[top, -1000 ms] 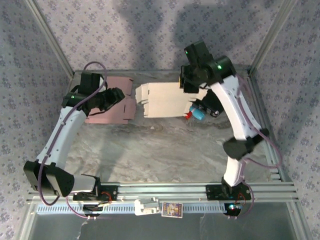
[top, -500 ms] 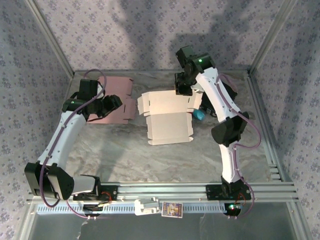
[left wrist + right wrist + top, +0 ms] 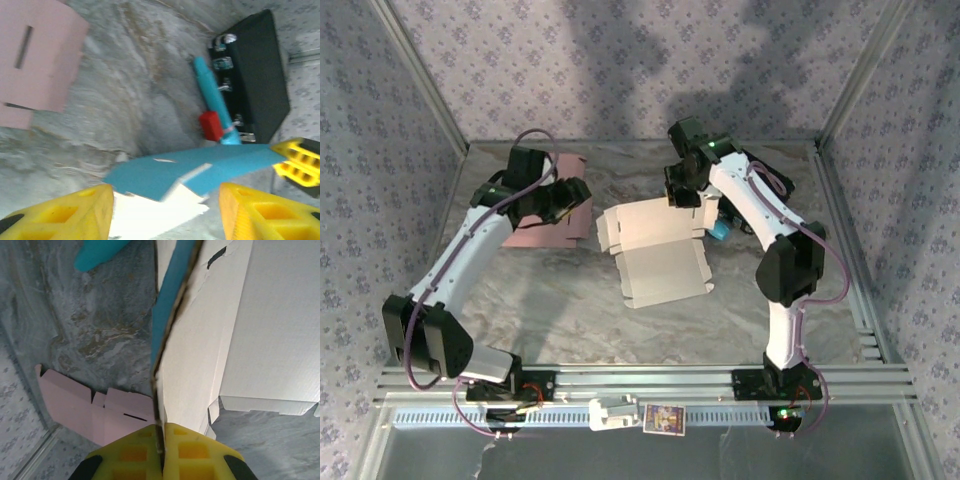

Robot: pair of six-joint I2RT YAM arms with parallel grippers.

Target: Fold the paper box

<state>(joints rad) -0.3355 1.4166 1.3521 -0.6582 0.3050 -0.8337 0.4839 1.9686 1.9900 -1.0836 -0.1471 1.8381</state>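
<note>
box pinched by right gripper, left gripper spread beside it

the table (image 3: 570,310) is a grey marbled top inside a metal frame, with patterned walls around it. both arms reach from the near edge to the far half.

the box (image 3: 660,262) lies open near the middle of the table, toward the far side. it is white inside and blue outside. its near panel lies flat on the table and its far panel is raised. in the right wrist view the box (image 3: 270,325) shows a blue-backed wall standing edge-on, and in the left wrist view the box (image 3: 165,175) shows a tilted blue face with a white flap below it.

a flat pink sheet (image 3: 545,232) lies left of the box, partly under the left arm, apart from the box.

a black case (image 3: 255,70) sits at the far right, behind the box.

the right gripper (image 3: 161,435) has its yellow fingers pressed together on the raised wall's edge, pinching the box at its far side (image 3: 682,190).

the left gripper (image 3: 165,210) has its fingers spread wide with nothing clamped between them; it hangs near the box's far left corner (image 3: 578,192), above the pink sheet (image 3: 37,55).

a blue tube (image 3: 210,100) lies beside the case, with a small red block (image 3: 211,125) against it.
</note>
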